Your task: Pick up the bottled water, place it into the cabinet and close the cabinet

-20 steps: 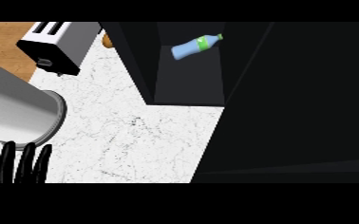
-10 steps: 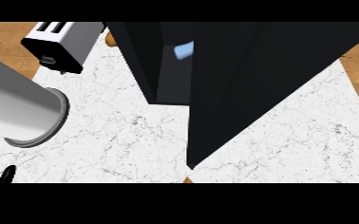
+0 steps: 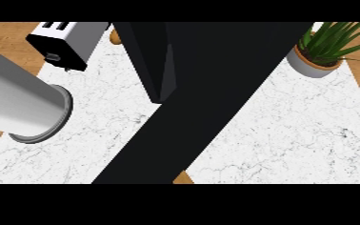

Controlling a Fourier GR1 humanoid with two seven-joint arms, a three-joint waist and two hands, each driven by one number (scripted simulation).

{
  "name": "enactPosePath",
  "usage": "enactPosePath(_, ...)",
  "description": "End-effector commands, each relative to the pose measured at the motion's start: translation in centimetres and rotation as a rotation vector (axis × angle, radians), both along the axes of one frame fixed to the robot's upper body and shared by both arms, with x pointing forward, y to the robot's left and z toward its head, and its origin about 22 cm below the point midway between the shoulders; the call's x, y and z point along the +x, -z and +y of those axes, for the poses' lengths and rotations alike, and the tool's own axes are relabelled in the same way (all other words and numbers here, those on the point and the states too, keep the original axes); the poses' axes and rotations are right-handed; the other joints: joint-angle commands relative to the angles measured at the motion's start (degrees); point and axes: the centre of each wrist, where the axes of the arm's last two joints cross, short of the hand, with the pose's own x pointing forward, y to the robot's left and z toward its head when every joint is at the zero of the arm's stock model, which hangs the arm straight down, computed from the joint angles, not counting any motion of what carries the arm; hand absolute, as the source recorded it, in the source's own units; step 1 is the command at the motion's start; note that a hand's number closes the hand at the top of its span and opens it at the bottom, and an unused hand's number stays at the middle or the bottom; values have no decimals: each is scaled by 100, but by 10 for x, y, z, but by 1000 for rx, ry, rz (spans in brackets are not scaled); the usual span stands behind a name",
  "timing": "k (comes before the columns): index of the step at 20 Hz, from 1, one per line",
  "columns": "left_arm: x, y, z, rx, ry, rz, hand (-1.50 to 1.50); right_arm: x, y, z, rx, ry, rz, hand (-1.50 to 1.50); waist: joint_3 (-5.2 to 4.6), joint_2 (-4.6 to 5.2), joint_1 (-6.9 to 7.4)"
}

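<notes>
We see the black cabinet (image 3: 204, 90) across the counter (image 3: 281, 133), hiding any bottle; neither hand shows, nor does either forearm.

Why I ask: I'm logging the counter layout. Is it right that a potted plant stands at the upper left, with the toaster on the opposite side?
Not quite. In the head view the potted plant stands at the upper right of the counter; the toaster is at the upper left.

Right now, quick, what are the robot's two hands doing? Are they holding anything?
Left hand: not in view; only a grey metal cylinder on the counter shows at the left edge.
Right hand: not in view.
</notes>
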Motion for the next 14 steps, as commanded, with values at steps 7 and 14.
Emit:
enactPosePath(7,-12,-5,21,-33,19,-27,-150,36,-9,26,204,96,122,150,0,66,104)
enactPosePath(14,-23,-12,28,-47,24,-10,-150,94,-22,12,297,146,158,150,11,49,174)
